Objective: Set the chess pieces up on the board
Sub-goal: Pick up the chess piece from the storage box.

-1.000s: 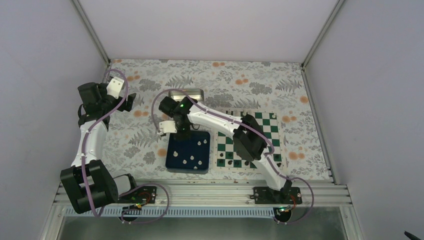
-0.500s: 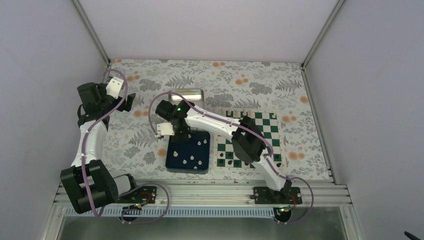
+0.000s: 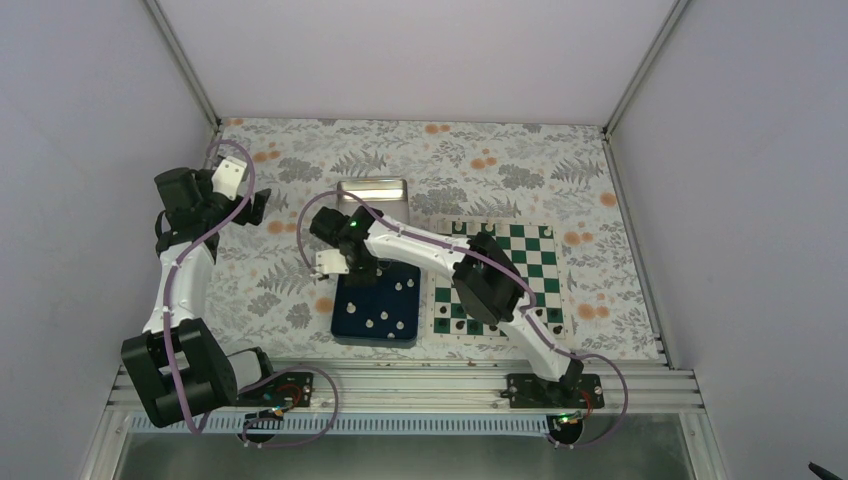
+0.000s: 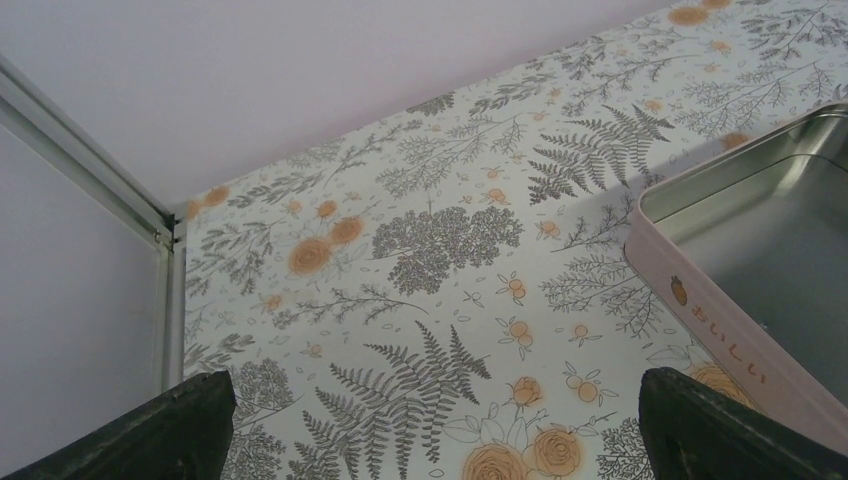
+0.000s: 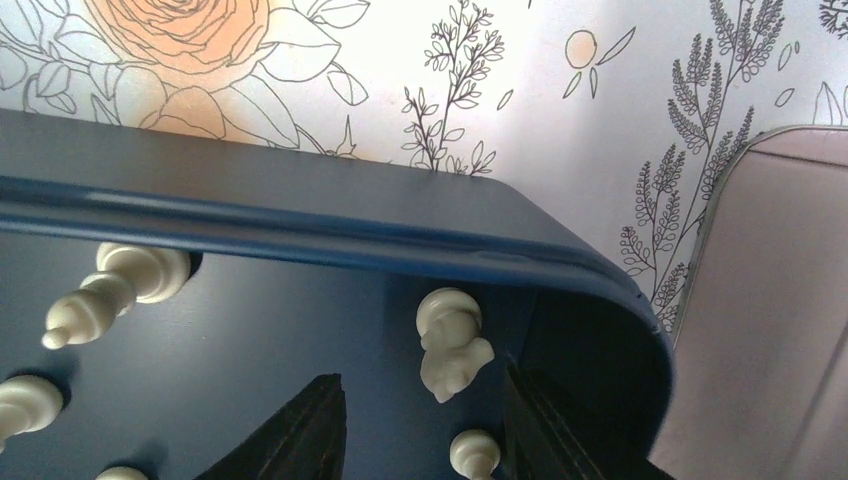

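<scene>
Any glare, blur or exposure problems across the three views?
Top external: glare on the metal tin, chess pieces barely resolved. Left wrist: sharp, even light, soft reflections inside the tin. Right wrist: pieces in the blue tray sharp; right gripper nearly black, detail lost.

From above, the right arm [image 3: 430, 245] hid the board's [image 3: 540, 262] left squares and the blue tray's [image 3: 345, 325] far edge. The wrist views cropped the metal tin [image 4: 720, 335] and some white pieces [image 5: 20, 405].
</scene>
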Robot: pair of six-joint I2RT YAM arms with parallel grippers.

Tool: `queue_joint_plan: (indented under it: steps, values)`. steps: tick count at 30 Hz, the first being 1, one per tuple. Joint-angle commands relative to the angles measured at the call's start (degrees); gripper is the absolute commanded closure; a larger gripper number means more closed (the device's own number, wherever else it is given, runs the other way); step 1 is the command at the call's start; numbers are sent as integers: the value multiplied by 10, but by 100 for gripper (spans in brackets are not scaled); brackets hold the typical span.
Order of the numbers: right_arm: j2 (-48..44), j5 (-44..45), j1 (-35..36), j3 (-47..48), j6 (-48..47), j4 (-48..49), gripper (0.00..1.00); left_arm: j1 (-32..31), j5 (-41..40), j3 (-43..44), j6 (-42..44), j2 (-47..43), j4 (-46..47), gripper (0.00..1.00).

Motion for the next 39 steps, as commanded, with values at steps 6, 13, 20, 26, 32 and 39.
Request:
queue_joint_plan:
  steps: [6, 13, 20, 26, 32, 39]
  values:
    - [13, 18, 3, -4, 5, 21, 57, 7, 19, -5, -4, -6, 15, 0]
    - [33, 15, 4, 12, 3, 15, 60, 7, 22, -5, -2, -6, 14, 0]
    - [27, 1, 3, 12, 7, 19, 75, 8, 22, -6, -2, -6, 14, 0]
    - [14, -9, 3, 11, 9, 16, 85, 8, 22, -6, -2, -6, 14, 0]
    - [9, -13, 1, 9, 9, 6, 93, 8, 21, -6, -2, -7, 12, 0]
    - [-46, -27, -27, 11, 14, -29, 94, 8, 21, -4, -2, -5, 12, 0]
